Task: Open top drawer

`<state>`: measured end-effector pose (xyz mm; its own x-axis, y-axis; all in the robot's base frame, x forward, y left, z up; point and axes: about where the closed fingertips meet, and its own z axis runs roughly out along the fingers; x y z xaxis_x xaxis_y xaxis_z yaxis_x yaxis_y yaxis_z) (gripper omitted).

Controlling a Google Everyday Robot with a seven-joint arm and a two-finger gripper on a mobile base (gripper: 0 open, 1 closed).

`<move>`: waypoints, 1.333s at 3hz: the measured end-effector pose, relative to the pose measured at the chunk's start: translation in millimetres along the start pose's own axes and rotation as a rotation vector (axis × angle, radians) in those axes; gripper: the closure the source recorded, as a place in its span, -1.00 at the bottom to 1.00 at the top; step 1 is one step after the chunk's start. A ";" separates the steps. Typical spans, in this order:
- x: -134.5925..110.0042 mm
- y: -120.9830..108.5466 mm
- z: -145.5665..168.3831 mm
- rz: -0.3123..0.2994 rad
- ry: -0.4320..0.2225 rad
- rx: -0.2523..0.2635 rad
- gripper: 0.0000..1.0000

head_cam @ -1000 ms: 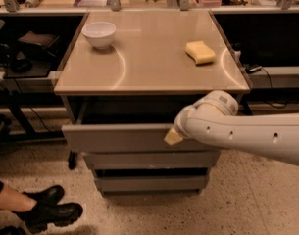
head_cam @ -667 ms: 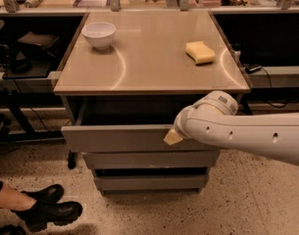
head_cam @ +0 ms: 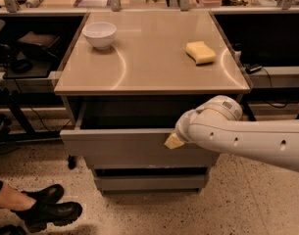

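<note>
The top drawer [head_cam: 119, 148] is a plain grey handle-less drawer under a tan cabinet top [head_cam: 149, 67]. It stands pulled out toward the camera, with a dark opening behind its front. My white arm [head_cam: 247, 138] reaches in from the right. My gripper [head_cam: 174, 141] is at the upper edge of the drawer front, right of centre, with a pale fingertip showing against it. The rest of the gripper is hidden behind the arm.
A white bowl [head_cam: 99, 34] and a yellow sponge [head_cam: 200, 52] sit on the cabinet top. A narrower grey drawer [head_cam: 149, 182] lies below. A person's black boots [head_cam: 46, 207] stand on the speckled floor at lower left. Dark shelving with cables flanks both sides.
The drawer front and my arm sit slightly further out toward the camera than a second ago. The bowl and sponge have not moved.
</note>
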<state>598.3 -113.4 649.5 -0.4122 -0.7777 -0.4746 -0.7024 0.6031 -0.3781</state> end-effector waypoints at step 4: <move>9.8 20.6 -23.0 -0.046 -0.049 0.003 1.00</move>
<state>566.6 -112.7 655.4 -0.3503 -0.7951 -0.4951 -0.7180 0.5674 -0.4031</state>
